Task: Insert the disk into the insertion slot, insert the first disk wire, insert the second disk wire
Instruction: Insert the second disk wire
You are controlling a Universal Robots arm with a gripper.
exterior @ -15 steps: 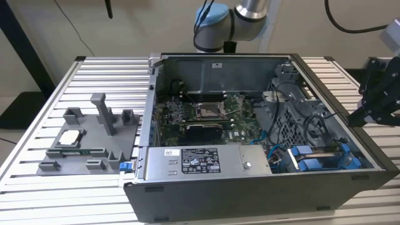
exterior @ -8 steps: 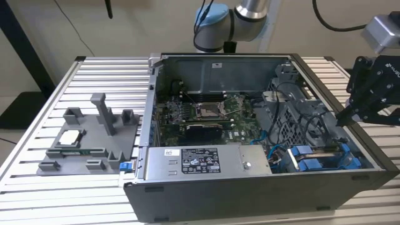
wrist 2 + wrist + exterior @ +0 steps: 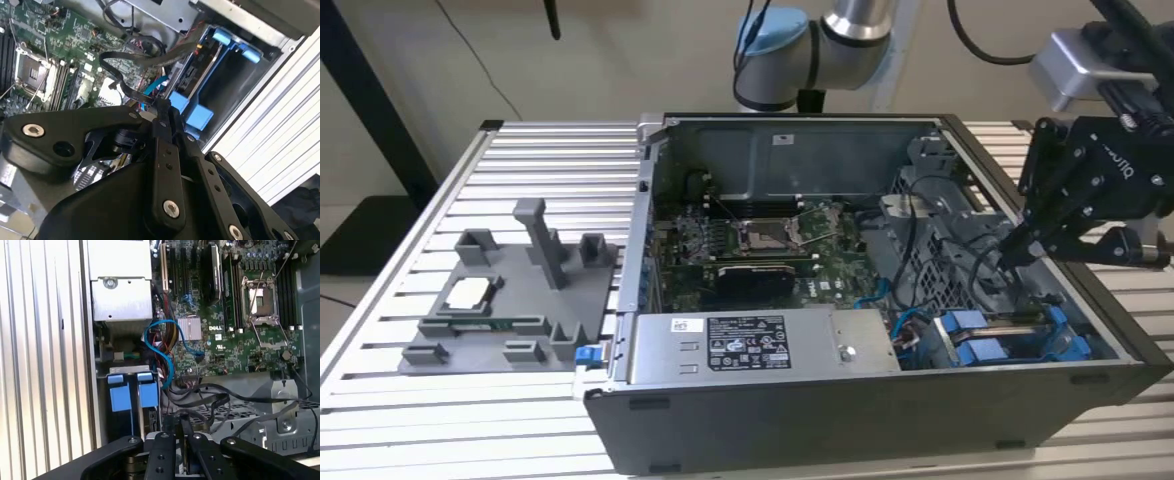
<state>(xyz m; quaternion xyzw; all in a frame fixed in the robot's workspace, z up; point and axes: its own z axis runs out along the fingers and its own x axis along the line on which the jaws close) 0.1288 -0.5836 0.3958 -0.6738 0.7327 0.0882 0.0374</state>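
Observation:
The disk (image 3: 1014, 338), held in its bright blue carrier, lies in the insertion slot (image 3: 945, 255) at the case's corner on the exterior view's right. Its blue tabs (image 3: 131, 392) show in the first wrist view, and its blue frame (image 3: 199, 116) and silver edge in the second wrist view. My black gripper (image 3: 1011, 256) hangs just above the slot. In the second wrist view the gripper (image 3: 162, 106) is shut on the end of a flat black disk wire (image 3: 119, 75) that loops back over the motherboard. The gripper (image 3: 176, 423) sits among several black wires beside the perforated bay wall (image 3: 245, 416).
The open computer case stands on a slatted metal table (image 3: 400, 410). A grey labelled power-supply box (image 3: 747, 345) lies along the near wall and the green motherboard (image 3: 754, 245) fills the middle. A blue cable (image 3: 169, 352) curls near the drive. A grey fixture plate (image 3: 507, 300) sits at the exterior view's left.

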